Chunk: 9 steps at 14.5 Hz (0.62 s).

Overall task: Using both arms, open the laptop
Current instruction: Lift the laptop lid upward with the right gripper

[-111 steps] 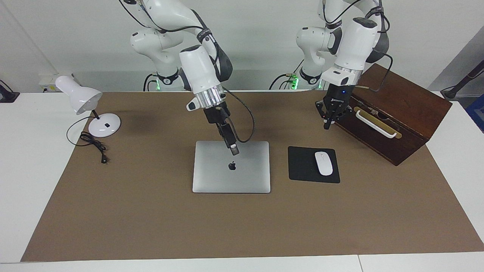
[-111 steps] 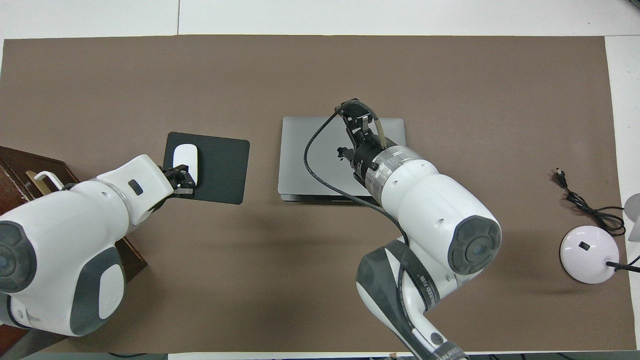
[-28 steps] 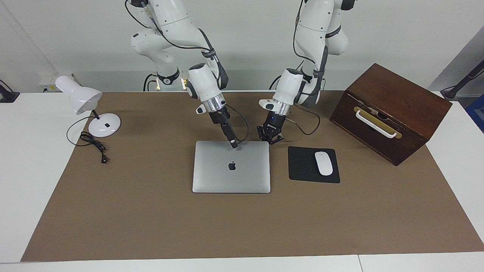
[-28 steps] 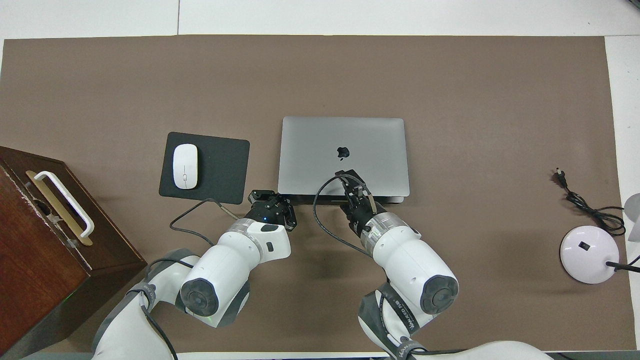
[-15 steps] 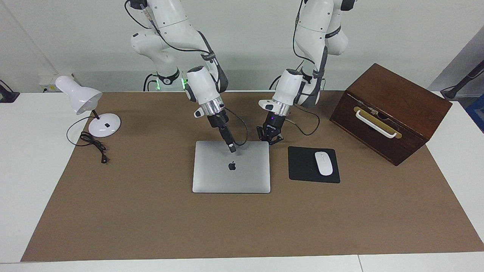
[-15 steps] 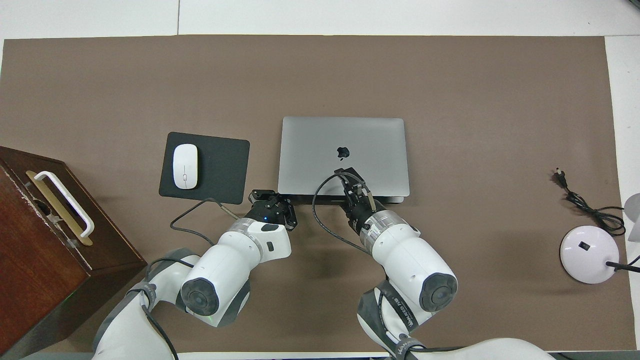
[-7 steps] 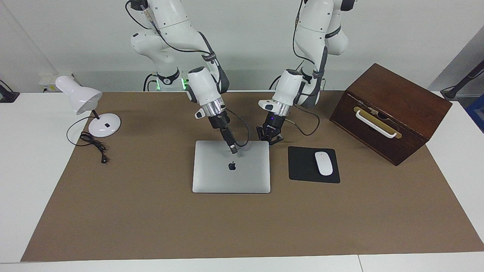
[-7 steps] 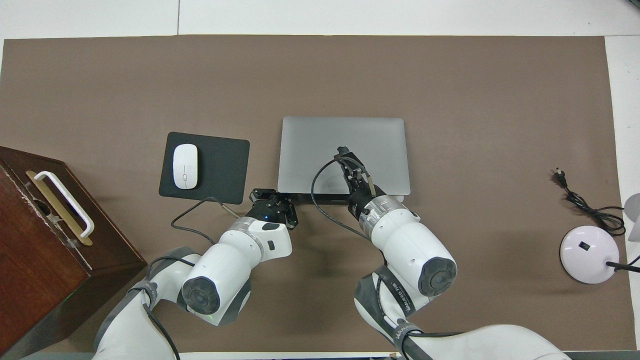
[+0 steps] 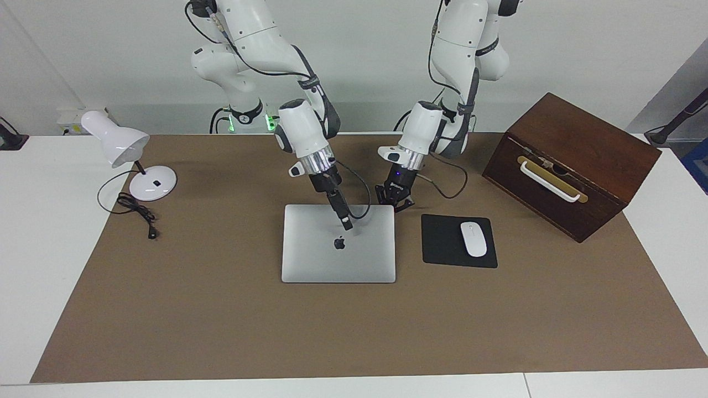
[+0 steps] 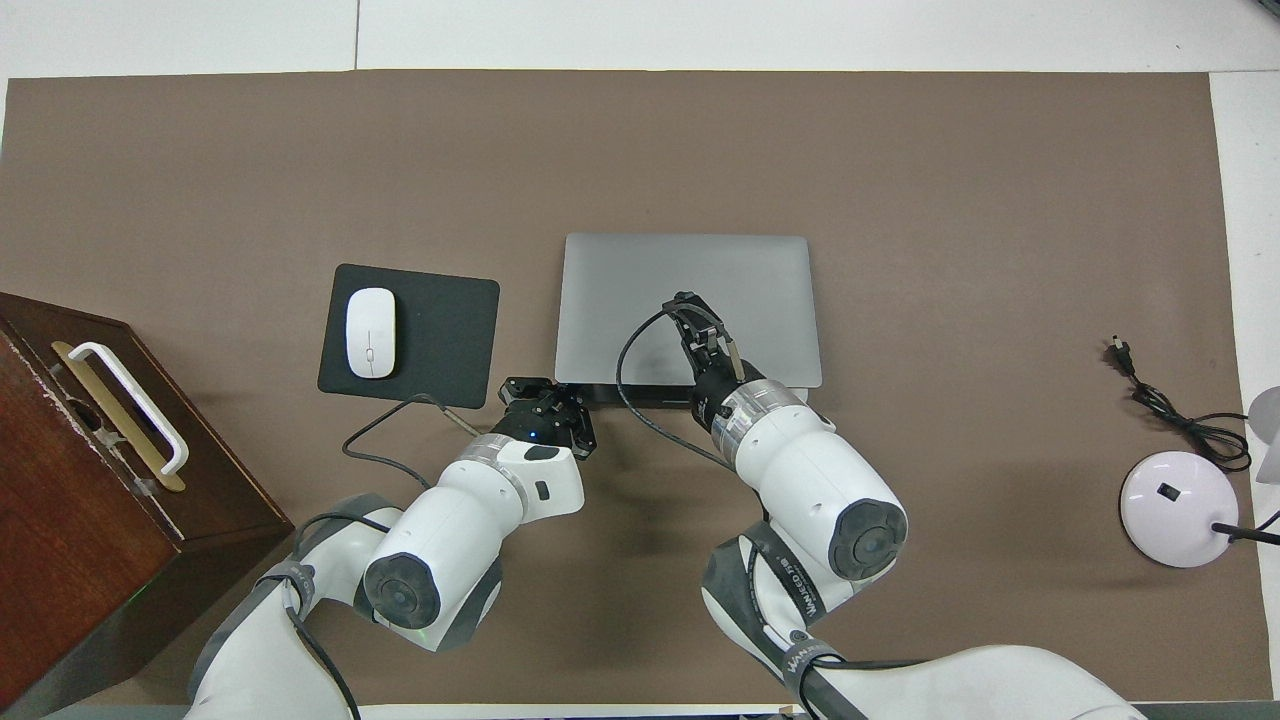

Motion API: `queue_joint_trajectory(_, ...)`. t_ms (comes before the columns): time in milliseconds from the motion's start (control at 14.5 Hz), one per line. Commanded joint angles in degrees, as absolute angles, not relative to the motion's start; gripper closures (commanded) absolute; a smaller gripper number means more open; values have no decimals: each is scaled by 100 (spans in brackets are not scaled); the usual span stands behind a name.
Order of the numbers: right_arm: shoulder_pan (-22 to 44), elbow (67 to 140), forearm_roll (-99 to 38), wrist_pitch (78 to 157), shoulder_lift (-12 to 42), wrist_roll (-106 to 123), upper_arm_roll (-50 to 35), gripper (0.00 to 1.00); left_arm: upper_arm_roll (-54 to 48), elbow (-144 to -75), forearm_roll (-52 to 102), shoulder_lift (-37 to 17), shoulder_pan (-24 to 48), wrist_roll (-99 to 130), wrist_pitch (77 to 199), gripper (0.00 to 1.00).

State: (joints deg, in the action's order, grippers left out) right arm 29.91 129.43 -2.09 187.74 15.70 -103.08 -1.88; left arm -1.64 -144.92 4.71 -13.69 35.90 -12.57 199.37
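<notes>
The silver-grey laptop [image 9: 321,260] lies in the middle of the brown mat with its apple logo up. Its lid edge nearer the robots stands a little lifted, and a dark gap shows under it in the overhead view [image 10: 640,394]. My right gripper [image 9: 346,224] is low over the lid just beside the logo, fingers open; in the overhead view [image 10: 688,303] it covers the logo. My left gripper [image 9: 395,203] is down at the laptop's corner nearer the robots, toward the left arm's end; it also shows in the overhead view [image 10: 545,403].
A black mouse pad [image 9: 442,243] with a white mouse [image 9: 473,239] lies beside the laptop toward the left arm's end. A dark wooden box [image 9: 575,160] stands farther along that end. A white desk lamp [image 9: 116,145] and its cable [image 9: 135,213] are at the right arm's end.
My right gripper has come down from higher over the lid to beside the logo. The lid's edge nearer the robots has risen a little. The left gripper has moved down and across to the laptop's corner.
</notes>
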Motion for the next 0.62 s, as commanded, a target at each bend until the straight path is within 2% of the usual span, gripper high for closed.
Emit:
queue_joint_trajectory(0,2752,12341,-229,18371,1775,-9985,-193,0,-158,-14335,431,-1661,3612,-1266,20021,100)
queue_joint_trajectory(550,2646,11374,-220,17457,2021,-9941,-176,0,-158,-14309,431,-1722,3612,-1266,20030,100)
